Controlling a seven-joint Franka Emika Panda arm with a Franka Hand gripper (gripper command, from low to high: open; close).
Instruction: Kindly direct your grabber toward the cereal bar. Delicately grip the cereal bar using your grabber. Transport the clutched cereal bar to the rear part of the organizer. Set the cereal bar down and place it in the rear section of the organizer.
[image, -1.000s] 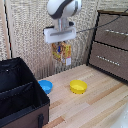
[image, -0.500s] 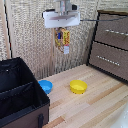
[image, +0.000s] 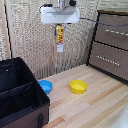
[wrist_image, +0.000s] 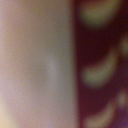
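Note:
My grabber (image: 59, 25), a white blocky head, hangs high above the table at the top middle of the exterior view. It is shut on the cereal bar (image: 59, 37), a yellow-orange box with red edges that dangles upright below it. The organizer (image: 17, 95), a large black fabric box with an inner partition, stands at the exterior view's lower left, well below and left of the bar. The wrist view is a close blur of dark red print with pale yellow shapes (wrist_image: 100, 70), which I take to be the bar.
A blue bowl (image: 45, 86) sits by the organizer's right wall. A yellow bowl (image: 78, 86) sits on the wooden table (image: 95, 107). A brown drawer cabinet (image: 111, 45) stands at the exterior view's right. A wicker wall is behind.
The grabber has risen with the cereal bar and turned, so its head now shows broadside. The bowls and organizer have not moved.

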